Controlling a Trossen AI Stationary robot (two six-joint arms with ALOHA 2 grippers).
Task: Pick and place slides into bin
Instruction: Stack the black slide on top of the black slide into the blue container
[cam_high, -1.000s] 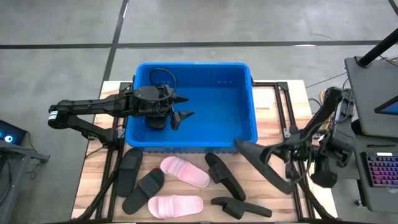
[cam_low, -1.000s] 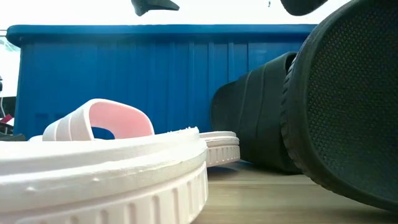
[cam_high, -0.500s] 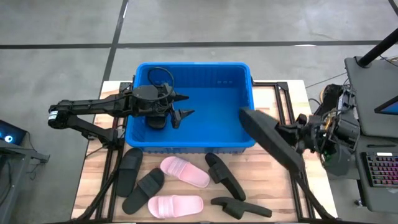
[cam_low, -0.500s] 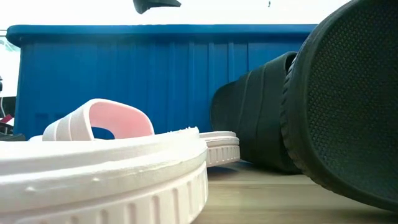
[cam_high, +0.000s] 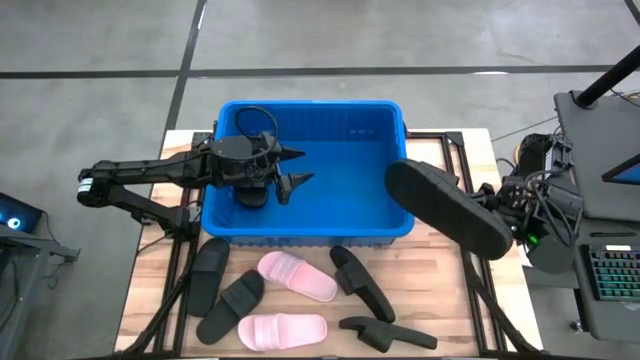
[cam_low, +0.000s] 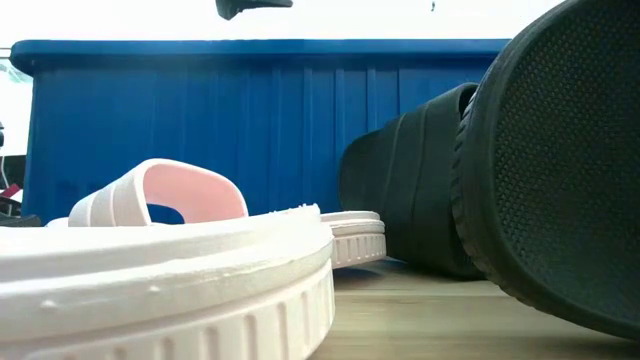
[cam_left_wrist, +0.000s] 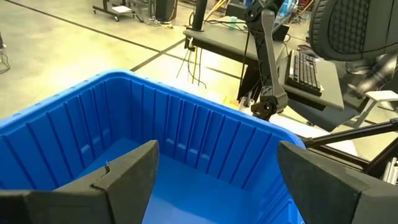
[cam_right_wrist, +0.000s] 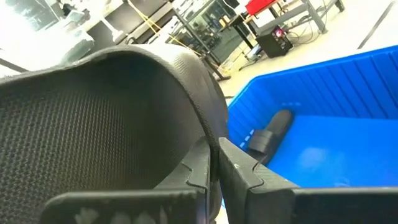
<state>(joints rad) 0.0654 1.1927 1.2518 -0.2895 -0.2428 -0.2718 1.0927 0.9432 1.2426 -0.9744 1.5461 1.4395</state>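
Note:
My right gripper (cam_high: 498, 214) is shut on a black slide (cam_high: 447, 208), held up at the blue bin's (cam_high: 350, 230) right rim with its textured sole toward the camera. In the right wrist view the sole (cam_right_wrist: 93, 118) fills the left half. My left gripper (cam_high: 292, 172) is open and empty over the left part of the bin; its wrist view (cam_left_wrist: 214, 180) looks along the bin's inside. Two pink slides (cam_high: 297, 275) (cam_high: 282, 330) and several black ones (cam_high: 208, 272) (cam_high: 360, 282) lie on the table near the bin's near wall. My right gripper pinches the edge of the slide's sole (cam_right_wrist: 210, 134) between its two fingers (cam_right_wrist: 249, 177), at the slide's long side, near its middle. The fingers come about level from the table's right side. The slide is lifted clear, reaching out over the bin's right rim.
The low view looks past a pink slide (cam_low: 160, 200) and two black slides (cam_low: 420, 190) (cam_low: 560, 170) at the bin's near wall (cam_low: 200, 120). A desk with a keyboard (cam_high: 610, 270) stands beyond the table's right edge. Dark frame rails (cam_high: 460, 170) run beside the bin.
My right gripper has risen and gone toward the table's far edge and the bin, carrying the black slide. The slide has turned from nearly edge-on to showing its broad sole, and one end now reaches over the bin's right rim.

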